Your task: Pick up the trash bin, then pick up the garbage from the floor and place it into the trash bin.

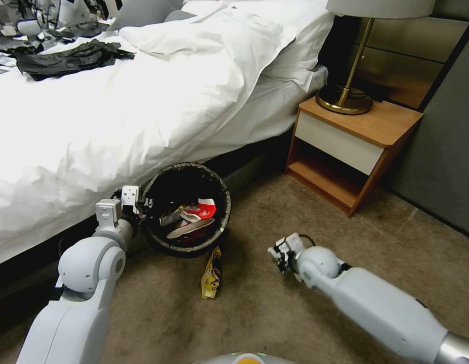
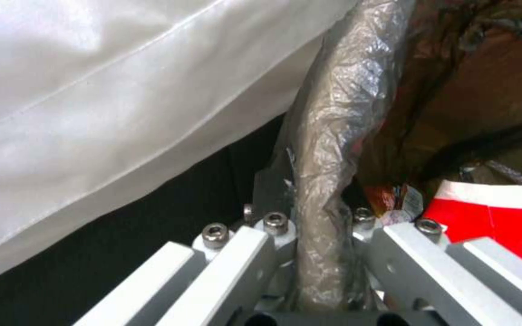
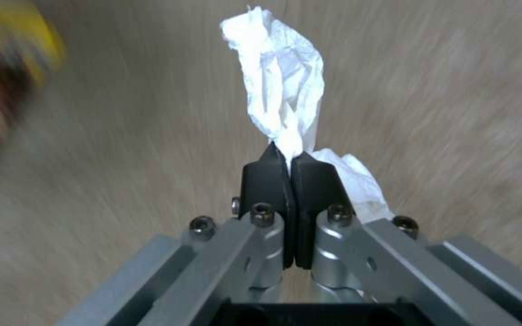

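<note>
Right gripper pinching a white tissue above the carpet

The right gripper [image 3: 289, 156] sits at lower centre of the frame, its two black fingertips [image 3: 267, 181] pressed together on a crumpled white tissue [image 3: 282, 86]. Most of the tissue stands up toward the top centre, and a smaller fold bulges out just right of the fingertips. Beige carpet floor [image 3: 442, 99] lies behind, streaked with blur. A blurred yellow wrapper [image 3: 7, 68] shows at the upper left edge.
</note>
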Tool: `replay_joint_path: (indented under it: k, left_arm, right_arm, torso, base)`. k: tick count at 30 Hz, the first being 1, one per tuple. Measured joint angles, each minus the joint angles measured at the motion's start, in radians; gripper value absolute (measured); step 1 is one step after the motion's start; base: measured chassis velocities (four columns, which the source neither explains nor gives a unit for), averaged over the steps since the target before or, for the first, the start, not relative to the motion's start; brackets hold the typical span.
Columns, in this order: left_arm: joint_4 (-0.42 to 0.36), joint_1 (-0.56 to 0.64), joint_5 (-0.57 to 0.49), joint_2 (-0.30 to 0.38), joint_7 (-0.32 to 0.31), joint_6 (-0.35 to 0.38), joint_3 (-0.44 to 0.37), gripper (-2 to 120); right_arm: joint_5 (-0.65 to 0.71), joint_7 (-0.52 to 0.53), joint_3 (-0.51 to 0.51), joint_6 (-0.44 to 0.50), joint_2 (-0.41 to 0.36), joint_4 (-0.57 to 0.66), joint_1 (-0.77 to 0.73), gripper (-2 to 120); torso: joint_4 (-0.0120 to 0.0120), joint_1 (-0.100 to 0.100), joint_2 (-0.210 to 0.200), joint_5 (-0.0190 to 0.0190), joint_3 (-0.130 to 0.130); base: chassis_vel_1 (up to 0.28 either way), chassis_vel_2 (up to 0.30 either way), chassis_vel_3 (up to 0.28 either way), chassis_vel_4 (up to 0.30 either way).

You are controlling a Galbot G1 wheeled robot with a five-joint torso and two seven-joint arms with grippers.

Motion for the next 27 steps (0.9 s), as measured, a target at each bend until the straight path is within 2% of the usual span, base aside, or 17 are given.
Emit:
replay_joint_path:
  k: [1, 2, 3, 4, 6, 9, 10, 12, 14, 17, 18, 21, 22, 24, 25, 27]
  left_arm:
    - [0.002, -0.001, 0.0, 0.001, 0.0, 0.0, 0.001, 0]
    - [0.002, -0.001, 0.0, 0.001, 0.0, 0.0, 0.001, 0]
    - [0.006, -0.004, 0.001, 0.0, 0.0, 0.0, 0.003, 0]
    - [0.009, -0.006, 0.002, -0.003, 0.0, 0.0, 0.005, 0]
    - [0.011, -0.007, 0.004, -0.005, 0.0, 0.0, 0.007, 0]
    - [0.014, -0.008, 0.009, -0.009, -0.001, 0.0, 0.011, 0]
    - [0.014, -0.008, 0.009, -0.009, -0.001, 0.0, 0.011, 0]
    - [0.015, -0.005, 0.013, -0.01, -0.001, 0.0, 0.012, 0]
    - [0.016, -0.004, 0.014, -0.01, -0.001, 0.0, 0.012, 0]
    - [0.016, -0.004, 0.02, -0.01, 0.0, 0.0, 0.012, 0]
    - [0.016, -0.004, 0.02, -0.01, 0.0, 0.0, 0.012, 0]
    - [0.017, -0.003, 0.027, -0.014, 0.003, 0.0, 0.012, 0]
    - [0.017, -0.003, 0.027, -0.014, 0.003, 0.0, 0.012, 0]
    - [0.019, -0.003, 0.031, -0.018, 0.005, 0.0, 0.012, 0]
    - [0.019, -0.003, 0.031, -0.018, 0.005, 0.0, 0.012, 0]
    - [0.02, -0.004, 0.034, -0.023, 0.005, 0.0, 0.012, 0]
  right_arm:
    - [0.062, 0.02, 0.072, 0.0, -0.04, 0.091, 0.002, 0]
    - [0.062, 0.02, 0.072, 0.0, -0.04, 0.091, 0.002, 0]
    - [0.163, 0.067, 0.218, 0.0, -0.118, 0.226, 0.006, 0]
    - [0.2, 0.08, 0.277, 0.0, -0.143, 0.269, 0.006, 0]
    - [0.228, 0.09, 0.318, 0.0, -0.158, 0.299, 0.005, 0]
    - [0.383, 0.156, 0.445, 0.0, -0.195, 0.409, 0.019, 0]
    - [0.383, 0.156, 0.445, 0.0, -0.195, 0.409, 0.019, 0]
    - [0.528, 0.217, 0.498, 0.002, -0.203, 0.488, 0.08, 0]
    - [0.582, 0.24, 0.499, 0.008, -0.202, 0.509, 0.111, 0]
    - [0.788, 0.319, 0.437, 0.029, -0.166, 0.569, 0.277, 0]
    - [0.788, 0.319, 0.437, 0.029, -0.166, 0.569, 0.277, 0]
    - [0.903, 0.357, 0.33, 0.039, -0.107, 0.585, 0.478, 0]
    - [0.903, 0.357, 0.33, 0.039, -0.107, 0.585, 0.478, 0]
    - [0.923, 0.357, 0.245, 0.044, -0.073, 0.575, 0.569, 0]
    - [0.923, 0.357, 0.245, 0.044, -0.073, 0.575, 0.569, 0]
    - [0.923, 0.356, 0.143, 0.047, -0.025, 0.543, 0.638, 0]
  torso:
    - [0.0002, 0.0, 0.0, -0.0003, 0.0]
    - [0.0002, 0.0, 0.0, -0.0003, 0.0]
    - [0.0002, 0.0, 0.0, -0.0004, 0.0]
    - [0.0, 0.0, 0.0, -0.0003, 0.0]
    - [0.0, 0.0, 0.0, -0.0002, 0.0]
    - [-0.0003, 0.0, 0.0, 0.0, 0.0]
    - [-0.0003, 0.0, 0.0, 0.0, 0.0]
    - [-0.0003, 0.0, 0.0, -0.0008, 0.0]
    - [-0.0001, 0.0, 0.0, -0.0005, 0.0]
    - [0.0001, 0.0, 0.0, -0.0005, 0.0]
    - [0.0001, 0.0, 0.0, -0.0005, 0.0]
    - [0.0003, 0.0, 0.0, -0.001, 0.0]
    - [0.0003, 0.0, 0.0, -0.001, 0.0]
    - [0.0002, 0.0, 0.0, -0.0011, 0.0]
    - [0.0002, 0.0, 0.0, -0.0011, 0.0]
    - [0.0, 0.0, 0.0, -0.0006, 0.0]
  base:
    - [0.0, 0.0, 0.0, 0.0]
    - [0.0, 0.0, 0.0, 0.0]
    - [0.0, 0.0, 0.0, 0.0]
    - [0.0, 0.0, 0.0, 0.0]
    - [0.0, 0.0, 0.0, 0.0]
    - [0.0, 0.0, 0.0, 0.0]
    - [0.0, 0.0, 0.0, 0.0]
    - [0.0, 0.0, 0.0, 0.0]
    - [0.0, 0.0, 0.0, 0.0]
    - [0.0, 0.0, 0.0, 0.0]
    - [0.0, 0.0, 0.0, 0.0]
    - [0.0, 0.0, 0.0, 0.0]
    - [0.0, 0.0, 0.0, 0.0]
    - [0.0, 0.0, 0.0, 0.0]
    - [0.0, 0.0, 0.0, 0.0]
    - [0.0, 0.0, 0.0, 0.0]
